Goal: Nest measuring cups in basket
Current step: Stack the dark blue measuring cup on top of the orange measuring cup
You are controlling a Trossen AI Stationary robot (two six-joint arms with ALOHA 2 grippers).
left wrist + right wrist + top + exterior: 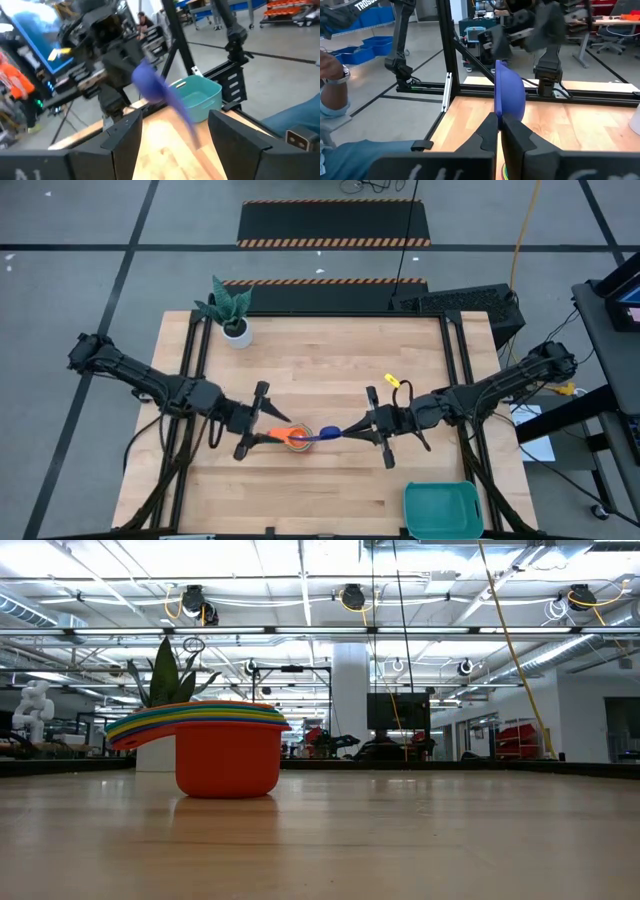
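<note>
We're looking down on a pale wooden table [320, 490], and both dark arms reach in high above its middle from opposite sides, each stretched out nearly flat over the boards. The left gripper [262, 438] is well above a stack of nested plastic measuring cups [296, 437], orange on the outside with a rim of rainbow colours. From the left wrist camera we see its two dark fingers [125, 137] standing apart with the end of a blue handle between them: the jaws are parted.

Across from it, the right gripper [368, 427] is pinched tight on the rim of a blue plastic measuring cup [329, 432], and the right wrist view shows the fingers pressed together with the cup's bowl [509, 97] standing on edge just past the tips. The blue cup hangs well above the stack, not touching it.

At table height the orange stack [226, 745] stands upright on the wood. The small teal rectangular plastic basket [441, 510] waits at the near right corner, well apart from the cups. A green plant in a white pot [233, 315] stands at the far left.
</note>
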